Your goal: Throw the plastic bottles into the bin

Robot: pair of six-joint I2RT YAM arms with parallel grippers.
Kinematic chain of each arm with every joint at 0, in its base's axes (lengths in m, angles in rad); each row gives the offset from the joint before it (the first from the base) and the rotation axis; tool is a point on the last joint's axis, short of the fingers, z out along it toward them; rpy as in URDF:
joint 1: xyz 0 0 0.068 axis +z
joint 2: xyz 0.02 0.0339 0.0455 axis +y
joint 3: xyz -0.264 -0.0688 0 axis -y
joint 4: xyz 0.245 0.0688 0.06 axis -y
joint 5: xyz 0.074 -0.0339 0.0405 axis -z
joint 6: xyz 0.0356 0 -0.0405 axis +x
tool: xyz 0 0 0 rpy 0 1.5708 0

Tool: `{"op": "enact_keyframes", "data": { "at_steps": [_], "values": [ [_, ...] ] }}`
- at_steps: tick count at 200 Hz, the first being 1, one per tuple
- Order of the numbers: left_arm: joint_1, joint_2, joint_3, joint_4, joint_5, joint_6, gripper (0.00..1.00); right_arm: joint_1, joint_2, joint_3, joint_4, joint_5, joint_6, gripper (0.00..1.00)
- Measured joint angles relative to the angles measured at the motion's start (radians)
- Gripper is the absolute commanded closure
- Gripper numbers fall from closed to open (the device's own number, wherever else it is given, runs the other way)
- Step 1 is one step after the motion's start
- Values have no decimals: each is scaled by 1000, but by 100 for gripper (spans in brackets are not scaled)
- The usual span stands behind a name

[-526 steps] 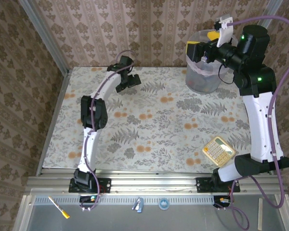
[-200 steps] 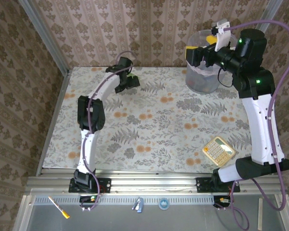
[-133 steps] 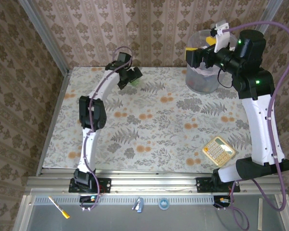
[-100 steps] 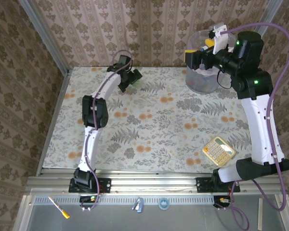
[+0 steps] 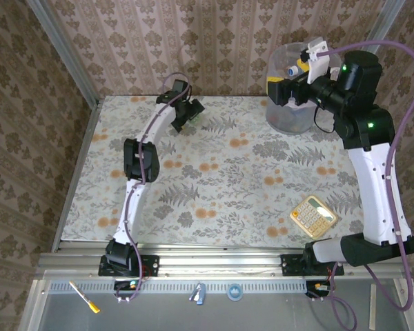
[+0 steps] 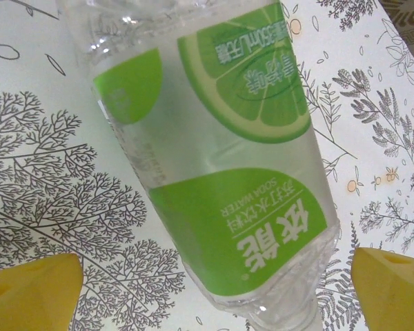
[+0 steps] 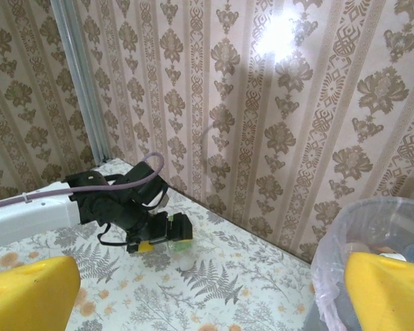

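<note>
Found the left claw [image 6: 212, 288] far out over the floral worktop [image 6: 41, 172], with yellow fingers [image 6: 27, 293] spread wide on either side of a clear plastic bottle [image 6: 221, 172] and not closed on it. Saw bare pattern between the left finger and the bottle, and the right finger just beside it. Read the green label [image 6: 248, 227] upside down from the left wrist: large white Chinese characters, "SODA WATER" next to them, and a lime slice printed with "350mL". Made out none of that writing from above, just a green fleck at the claw; from the right wrist, a green band against the black claw. Spotted a beige calculator [image 5: 314, 216] near the front right of the worktop, keys too small to read. Found the right claw [image 7: 208, 291] up by the rim of the bin [image 5: 290, 116] at the far right corner, fingers wide apart and holding nothing. Noted a thin bag [image 7: 329, 265] lining the bin and, inside, blurred shapes of bottles [image 5: 294, 69], one blue cap among them; could not count them.
</note>
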Motion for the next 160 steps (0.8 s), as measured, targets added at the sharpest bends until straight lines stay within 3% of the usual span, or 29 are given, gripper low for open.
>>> {"op": "enact_keyframes", "data": {
  "at_steps": [82,160],
  "values": [
    [23,66,114,-109,-43,94,2,0,1,-14,8,-27,-27,0],
    [41,53,68,-241,-93,251,21,0,16,-18,44,-54,-29,0]
  ]
}}
